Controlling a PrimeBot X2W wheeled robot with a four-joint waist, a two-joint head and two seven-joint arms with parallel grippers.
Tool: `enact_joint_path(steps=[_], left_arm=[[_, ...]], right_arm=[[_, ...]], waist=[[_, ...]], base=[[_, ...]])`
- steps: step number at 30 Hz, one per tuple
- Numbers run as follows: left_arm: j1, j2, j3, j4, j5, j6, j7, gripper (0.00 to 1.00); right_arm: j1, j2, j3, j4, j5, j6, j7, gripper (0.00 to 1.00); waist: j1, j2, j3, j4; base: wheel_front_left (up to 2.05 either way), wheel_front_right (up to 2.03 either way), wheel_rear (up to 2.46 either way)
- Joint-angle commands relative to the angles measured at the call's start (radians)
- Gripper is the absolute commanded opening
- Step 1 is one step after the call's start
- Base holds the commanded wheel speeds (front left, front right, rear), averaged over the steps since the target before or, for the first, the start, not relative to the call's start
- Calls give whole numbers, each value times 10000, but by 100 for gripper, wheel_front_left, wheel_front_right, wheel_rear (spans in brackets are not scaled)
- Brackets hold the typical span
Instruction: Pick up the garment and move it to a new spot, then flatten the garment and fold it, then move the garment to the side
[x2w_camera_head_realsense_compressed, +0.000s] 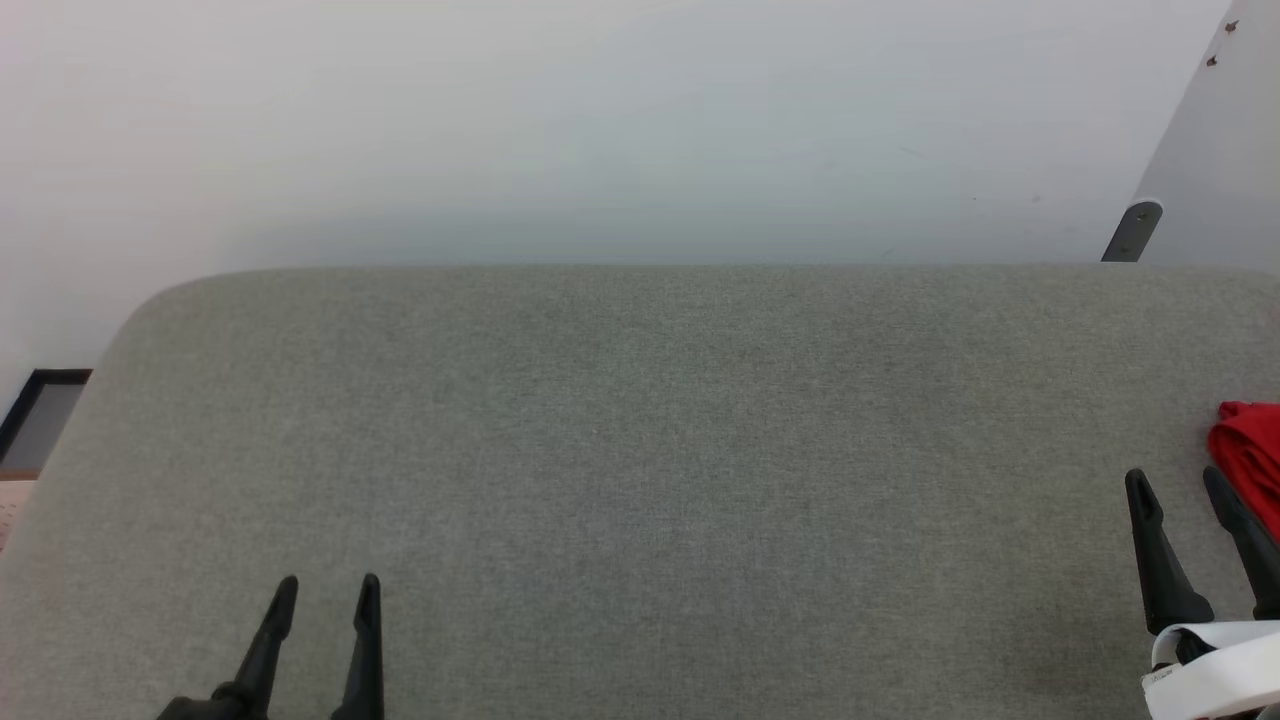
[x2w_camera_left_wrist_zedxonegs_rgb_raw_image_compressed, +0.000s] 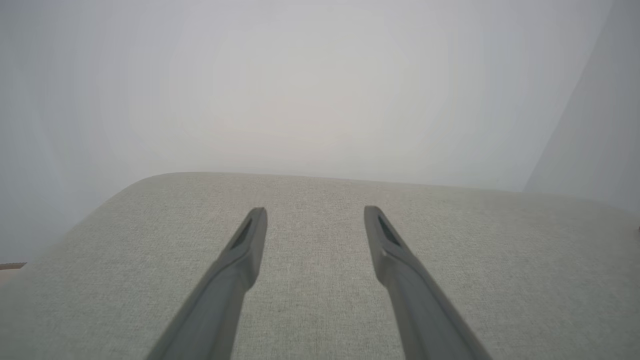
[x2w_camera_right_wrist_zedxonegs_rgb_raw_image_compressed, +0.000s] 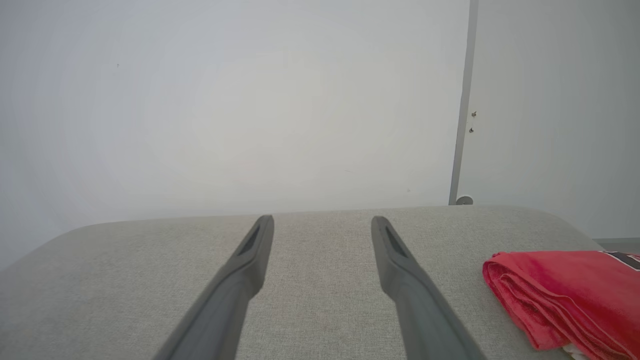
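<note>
Garment lay folded at 3 o'clock on the cushion, beside the right gripper, which, like the left gripper, stood spread and empty. A stray finger could snag and undo the fold.

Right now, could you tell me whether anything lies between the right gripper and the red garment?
Nothing visible does. The right gripper, jaws open, sits just left of the garment, which lies folded near the right end of the grey padded surface; bare fabric is all that separates them.
</note>
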Motion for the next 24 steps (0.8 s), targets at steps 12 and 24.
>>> enact_joint_path(steps=[12, 24], left_arm=[[-87, -1, 1, -182, 6, -23, 7, 100], [35, -131, -107, 260, -323, 1, 28, 0]], right_arm=[[168, 270, -55, -16, 37, -7, 15, 100], [119, 589, 28, 404, 179, 0, 40, 0]], waist=[[0, 0, -23, -11], [0, 0, -96, -23]], base=[[0, 0, 0], [0, 0, 0]])
